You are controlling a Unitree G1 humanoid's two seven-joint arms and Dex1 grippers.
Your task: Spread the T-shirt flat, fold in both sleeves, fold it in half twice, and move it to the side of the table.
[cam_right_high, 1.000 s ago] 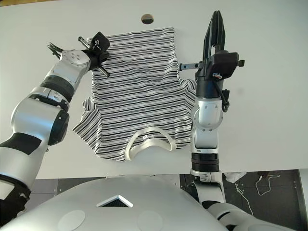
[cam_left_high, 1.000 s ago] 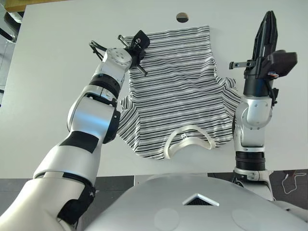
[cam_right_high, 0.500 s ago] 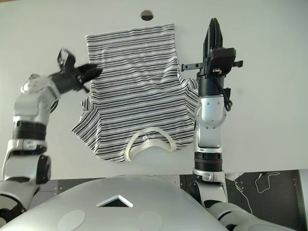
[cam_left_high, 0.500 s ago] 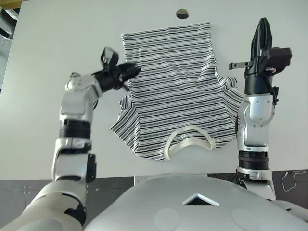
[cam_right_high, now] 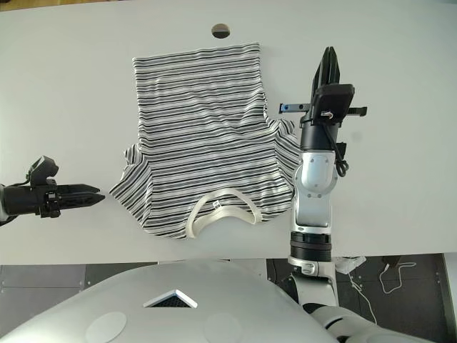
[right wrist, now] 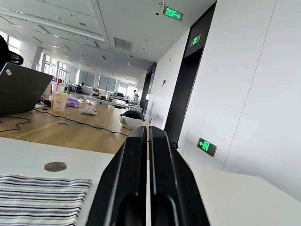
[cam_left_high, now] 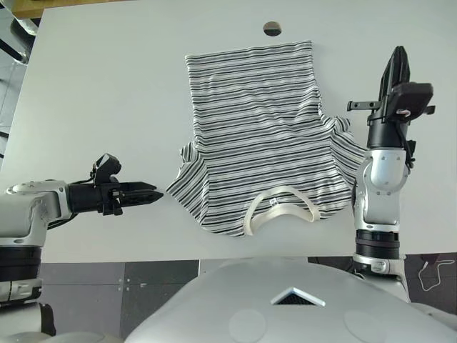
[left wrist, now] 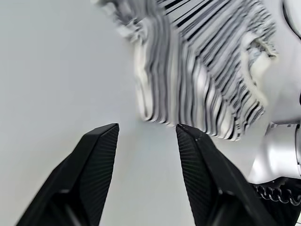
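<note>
Left claw [cam_left_high: 151, 194], fingers apart, hangs low over the white desk [cam_left_high: 100, 86], pointing at the near left edge of the striped T-shirt [cam_left_high: 257, 136]. Right claw [cam_left_high: 397, 61], fingers together, points upward beside the shirt, which lies spread out, collar nearest the robot.

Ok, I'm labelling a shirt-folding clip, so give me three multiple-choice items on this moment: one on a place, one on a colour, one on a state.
1. The shirt's collar lies: A at the far end; B nearest the robot; C tucked out of sight.
2. The shirt's stripes are: A red and white; B blue and yellow; C black and white.
3. The right gripper is: A shut; B wide open; C clamped on a sleeve.

B: the collar faces the robot.
C: dark and white bands alternate.
A: the wrist view shows no gap.
</note>
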